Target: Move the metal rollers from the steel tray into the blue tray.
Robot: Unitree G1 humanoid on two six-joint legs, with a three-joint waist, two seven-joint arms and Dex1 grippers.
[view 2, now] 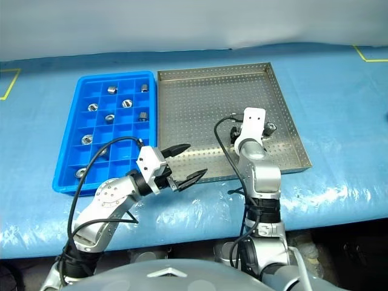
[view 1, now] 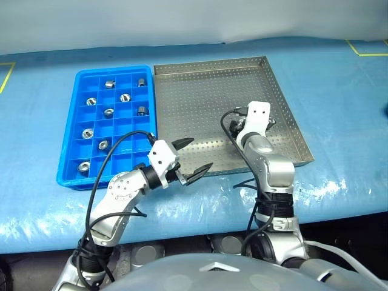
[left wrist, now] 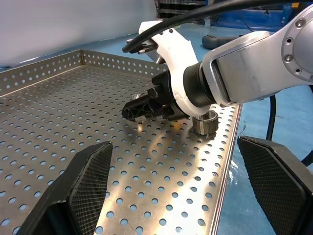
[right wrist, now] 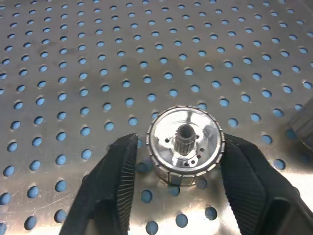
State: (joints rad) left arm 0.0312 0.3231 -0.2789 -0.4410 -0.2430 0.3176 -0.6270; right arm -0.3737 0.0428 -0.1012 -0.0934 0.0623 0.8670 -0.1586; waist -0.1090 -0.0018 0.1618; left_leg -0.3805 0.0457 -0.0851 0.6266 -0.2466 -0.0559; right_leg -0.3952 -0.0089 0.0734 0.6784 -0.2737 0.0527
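Note:
The steel tray (view 1: 194, 91) lies on the table with the blue tray (view 1: 115, 70) against its left side. Several metal rollers (view 1: 125, 97) sit in cells of the blue tray. My right gripper (right wrist: 178, 161) reaches down into the steel tray's right part, open around a metal roller (right wrist: 185, 146) that stands upright on the perforated floor. Another roller (left wrist: 204, 122) stands just beside that gripper. My left gripper (view 1: 202, 153) hangs open and empty over the steel tray's near rim, pointing toward the right gripper.
A blue cover (view 1: 339, 73) drapes the table, with yellow tape marks at its far corners. The steel tray's low raised rim (view 1: 300, 142) runs close to the right gripper. Black cables loop from both wrists.

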